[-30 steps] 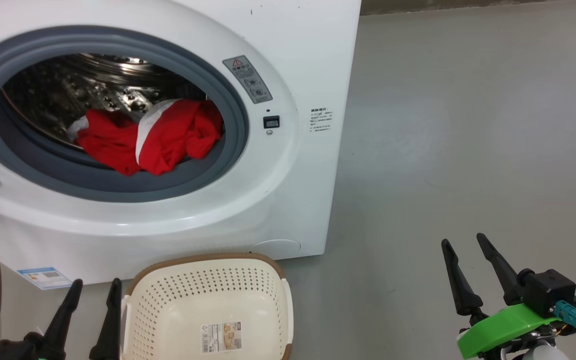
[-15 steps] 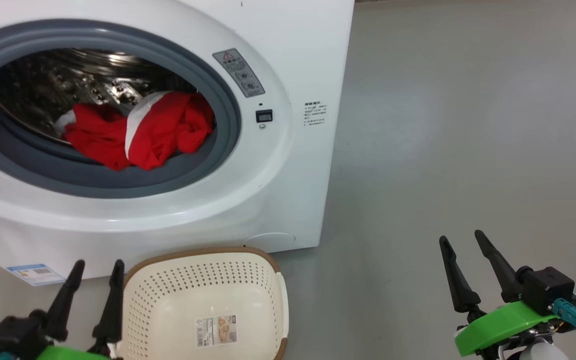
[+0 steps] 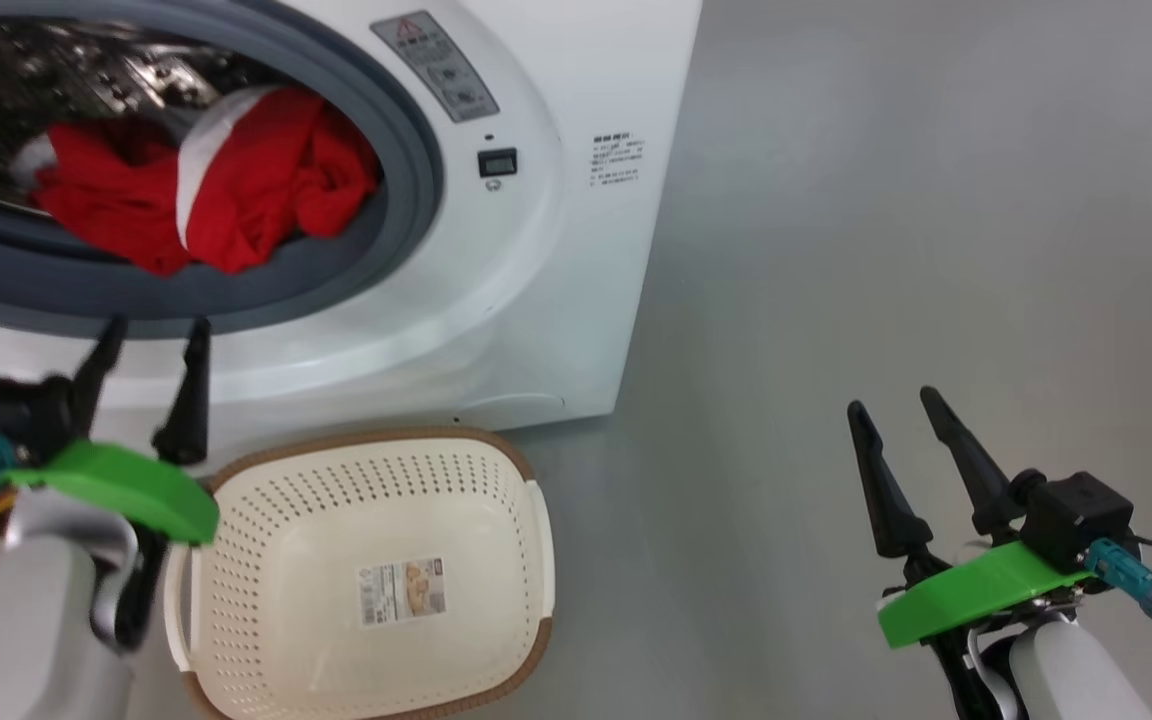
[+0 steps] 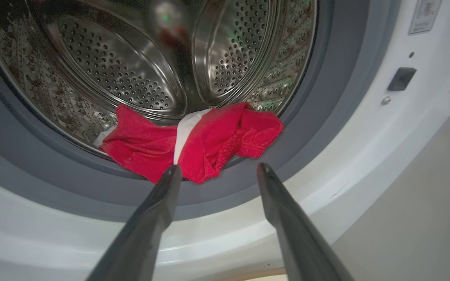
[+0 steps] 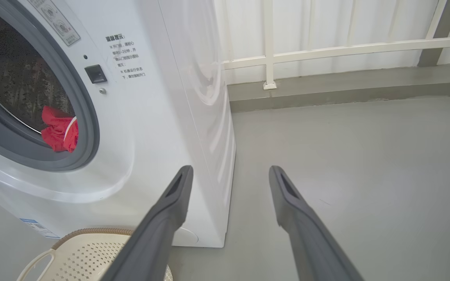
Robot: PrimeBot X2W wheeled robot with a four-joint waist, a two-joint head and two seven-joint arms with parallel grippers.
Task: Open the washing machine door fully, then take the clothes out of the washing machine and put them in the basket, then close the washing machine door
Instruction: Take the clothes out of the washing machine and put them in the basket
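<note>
The white washing machine (image 3: 536, 250) stands at the upper left with its drum mouth uncovered; its door is out of view. Red clothes (image 3: 206, 190) with a white stripe lie at the front of the steel drum, spilling onto the grey gasket (image 3: 236, 295). Just below that gasket my left gripper (image 3: 157, 325) is raised and open, holding nothing. Along its fingers, the clothes (image 4: 217, 136) lie just beyond the left gripper (image 4: 218, 168). The cream basket (image 3: 366, 440) sits empty on the floor before the machine. My right gripper (image 3: 891, 400) hangs open over bare floor at the right.
Grey floor (image 3: 886, 200) stretches to the right of the machine. In the right wrist view, between the right gripper's (image 5: 229, 168) fingers, the machine's side (image 5: 193, 97) faces a white railing (image 5: 326, 50) and a low kerb behind. The basket rim (image 5: 88, 232) shows at bottom left.
The head camera has tilted and turned, shifting the whole picture. My left gripper has moved forward from beside the basket to just under the drum opening. The right gripper has kept its pose.
</note>
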